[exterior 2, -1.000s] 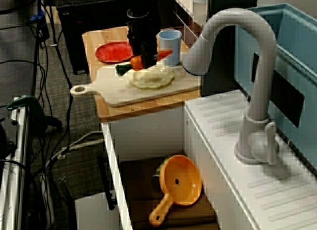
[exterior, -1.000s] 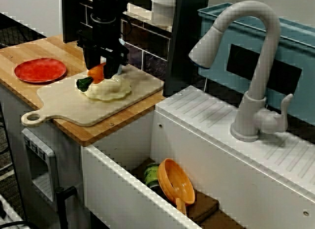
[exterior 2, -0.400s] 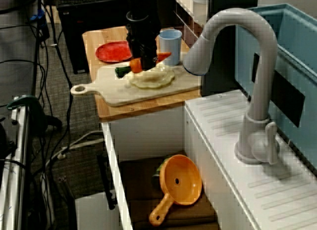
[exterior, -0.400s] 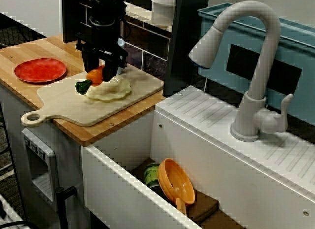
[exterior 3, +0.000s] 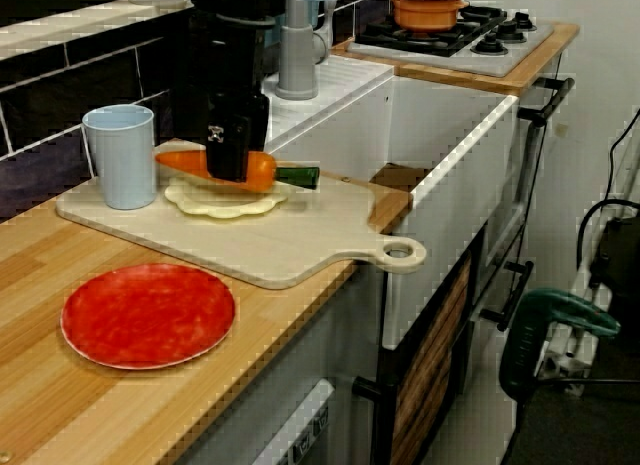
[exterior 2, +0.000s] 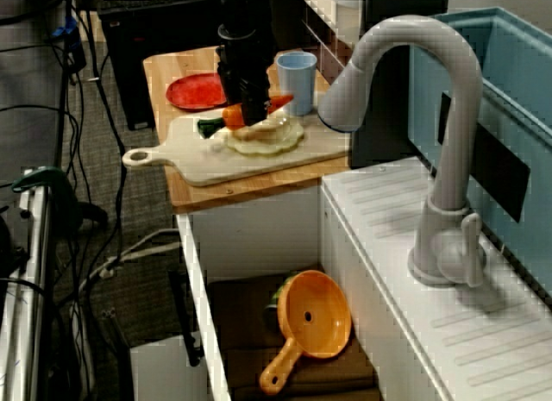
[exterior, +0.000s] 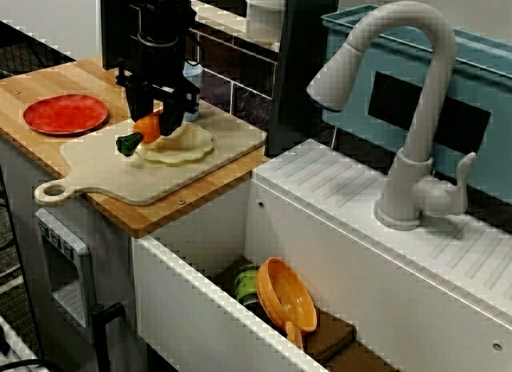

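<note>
My black gripper [exterior: 156, 122] is shut on an orange carrot [exterior: 146, 128] with a green top [exterior: 126, 144]. In the view from the counter's end, the gripper [exterior 3: 228, 157] holds the carrot [exterior 3: 262, 171] level, just above a pale yellow scalloped dish [exterior 3: 225, 201]. That dish [exterior: 182, 145] lies on a light wooden cutting board [exterior: 120, 180]. From the high view along the counter, the carrot [exterior 2: 233, 116] hangs over the dish's [exterior 2: 266, 137] left edge.
A red plate [exterior: 66, 114] lies on the wooden counter left of the board. A light blue cup [exterior 3: 122, 155] stands at the board's back corner. To the right are a grey faucet [exterior: 408, 108] and a sink holding an orange pan [exterior: 288, 296].
The gripper, still shut on the carrot, has shifted left toward the red plate and sunk slightly toward the pale dish.
</note>
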`<state>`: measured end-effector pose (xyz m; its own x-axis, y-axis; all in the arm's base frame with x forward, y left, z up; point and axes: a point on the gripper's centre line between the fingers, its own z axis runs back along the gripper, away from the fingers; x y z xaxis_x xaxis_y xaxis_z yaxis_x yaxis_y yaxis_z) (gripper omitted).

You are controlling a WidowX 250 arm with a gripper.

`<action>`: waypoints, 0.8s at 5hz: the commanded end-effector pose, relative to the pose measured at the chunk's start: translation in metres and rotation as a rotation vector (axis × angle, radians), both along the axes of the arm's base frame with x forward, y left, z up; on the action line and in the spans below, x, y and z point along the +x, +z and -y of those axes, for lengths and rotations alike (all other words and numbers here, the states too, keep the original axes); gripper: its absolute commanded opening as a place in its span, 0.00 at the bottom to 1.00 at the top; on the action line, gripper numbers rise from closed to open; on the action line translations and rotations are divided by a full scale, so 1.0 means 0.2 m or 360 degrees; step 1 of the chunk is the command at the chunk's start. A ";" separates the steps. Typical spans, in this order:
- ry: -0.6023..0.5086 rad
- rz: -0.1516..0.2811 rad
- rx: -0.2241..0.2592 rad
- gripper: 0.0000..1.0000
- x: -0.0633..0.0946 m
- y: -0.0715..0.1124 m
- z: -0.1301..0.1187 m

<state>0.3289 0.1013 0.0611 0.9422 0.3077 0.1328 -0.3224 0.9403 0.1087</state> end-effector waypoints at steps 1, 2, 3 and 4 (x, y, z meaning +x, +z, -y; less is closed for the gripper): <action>-0.0017 0.0047 0.0023 1.00 -0.02 0.08 -0.02; -0.0020 0.0045 0.0001 1.00 -0.04 0.11 -0.02; -0.0029 0.0044 -0.0025 1.00 -0.05 0.14 -0.03; -0.0086 0.0060 -0.0066 1.00 -0.06 0.21 -0.03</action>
